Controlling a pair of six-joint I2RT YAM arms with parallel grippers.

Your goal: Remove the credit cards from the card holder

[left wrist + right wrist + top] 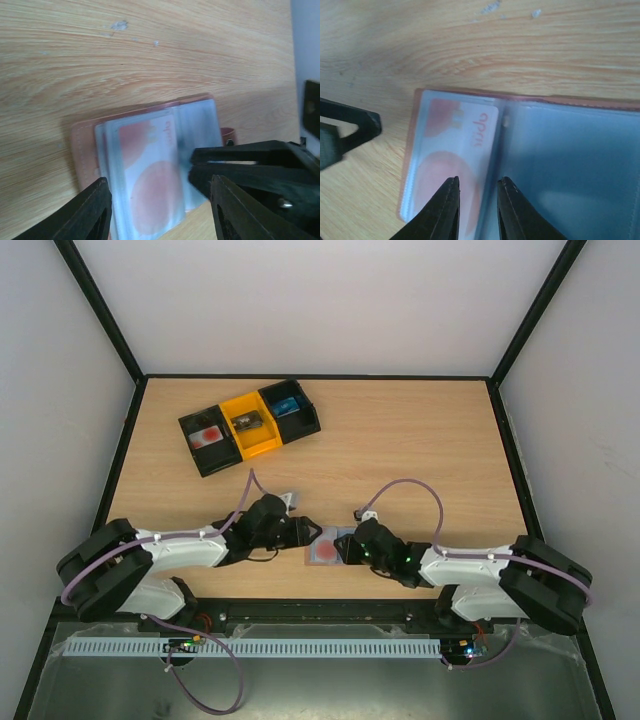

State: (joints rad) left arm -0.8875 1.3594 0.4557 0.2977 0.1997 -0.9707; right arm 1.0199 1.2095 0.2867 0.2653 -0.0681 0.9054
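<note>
With the left claw (159, 184) released astride the open card holder (326, 548), flat on the table (420, 440) near its front edge, and the right claw (478, 180) narrowed at the clear sleeve (560, 150), grip impossible to tell, pin the leather and ease the card (465, 130) out.

Card holder (326, 550) on table (420, 440) btwn left end effector (308, 533) & right end effector (343, 548), bins (250, 426) behind.

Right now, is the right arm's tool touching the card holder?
Cannot tell. In the left wrist view the right tool ends over the card holder, but blur hides contact or gap.
</note>
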